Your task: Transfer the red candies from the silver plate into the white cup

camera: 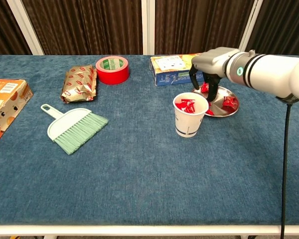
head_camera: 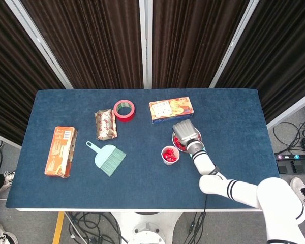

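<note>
The white cup [camera: 190, 115] [head_camera: 169, 155] stands right of the table's middle and holds several red candies. Just behind and to the right of it lies the silver plate [camera: 223, 111] [head_camera: 196, 134] with red candies [camera: 229, 103] on it. My right hand [camera: 209, 67] [head_camera: 183, 130] is lowered over the plate's left side, fingers pointing down and spread on either side of one red candy [camera: 205, 87]. I see no firm grip on it. My left hand is not in either view.
A blue and orange snack box [camera: 172, 69] lies right behind the plate and hand. Further left are a red tape roll [camera: 112, 69], a foil packet [camera: 79, 82], a pale green hand brush [camera: 72, 125] and an orange box [camera: 2, 104] at the table's left edge.
</note>
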Robot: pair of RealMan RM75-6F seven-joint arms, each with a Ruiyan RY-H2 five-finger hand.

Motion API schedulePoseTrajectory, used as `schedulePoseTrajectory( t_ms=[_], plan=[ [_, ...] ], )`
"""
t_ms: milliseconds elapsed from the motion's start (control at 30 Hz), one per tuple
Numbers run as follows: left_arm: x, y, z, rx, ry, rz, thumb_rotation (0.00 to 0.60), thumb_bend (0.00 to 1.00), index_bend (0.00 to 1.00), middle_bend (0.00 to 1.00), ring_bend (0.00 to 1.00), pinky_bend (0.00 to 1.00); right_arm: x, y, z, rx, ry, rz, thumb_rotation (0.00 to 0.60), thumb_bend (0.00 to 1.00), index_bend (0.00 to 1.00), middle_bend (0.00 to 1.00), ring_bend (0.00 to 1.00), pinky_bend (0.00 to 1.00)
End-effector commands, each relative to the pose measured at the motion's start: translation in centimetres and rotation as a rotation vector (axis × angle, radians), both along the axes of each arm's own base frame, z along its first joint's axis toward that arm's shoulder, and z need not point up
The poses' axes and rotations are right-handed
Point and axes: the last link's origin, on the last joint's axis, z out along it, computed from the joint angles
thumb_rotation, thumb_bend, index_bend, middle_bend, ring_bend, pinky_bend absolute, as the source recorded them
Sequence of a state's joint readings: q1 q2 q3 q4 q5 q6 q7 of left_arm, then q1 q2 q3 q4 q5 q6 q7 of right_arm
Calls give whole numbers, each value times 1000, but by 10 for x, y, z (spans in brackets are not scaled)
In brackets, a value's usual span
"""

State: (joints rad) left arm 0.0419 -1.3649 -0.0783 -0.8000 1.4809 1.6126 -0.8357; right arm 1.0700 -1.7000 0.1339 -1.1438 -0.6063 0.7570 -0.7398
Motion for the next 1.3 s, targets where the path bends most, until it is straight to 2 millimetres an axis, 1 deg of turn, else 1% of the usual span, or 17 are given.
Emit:
schedulePoseTrajectory(
  t_ms=[33,467,833,1067,1300],
  plan=[
    [0,0,0,-2,-1,0,600,102,146,164,58,187,0,-1,-6,6,7,-7,600,93,495,1000,1000,1000],
    [-3,-2,-1,-3,-4,8,599,103,147,164,58,188,-9,-7,-14,-8,34,-50,600,98,502,1000,1000,1000],
    [-4,-2,-2,-14,-9,11,600,103,147,164,58,188,-8,-12,-23,6,39,-60,600,100,511,1000,1000,1000],
    [-5,0,-2,-17,-13,11,599,102,146,164,58,187,-10,-12,-25,12,46,-64,600,103,552,1000,1000,1000],
    [-5,0,-3,-17,-15,10,600,102,146,164,57,188,-9,-13,-25,17,48,-63,600,140,600,1000,1000,1000]
  ],
)
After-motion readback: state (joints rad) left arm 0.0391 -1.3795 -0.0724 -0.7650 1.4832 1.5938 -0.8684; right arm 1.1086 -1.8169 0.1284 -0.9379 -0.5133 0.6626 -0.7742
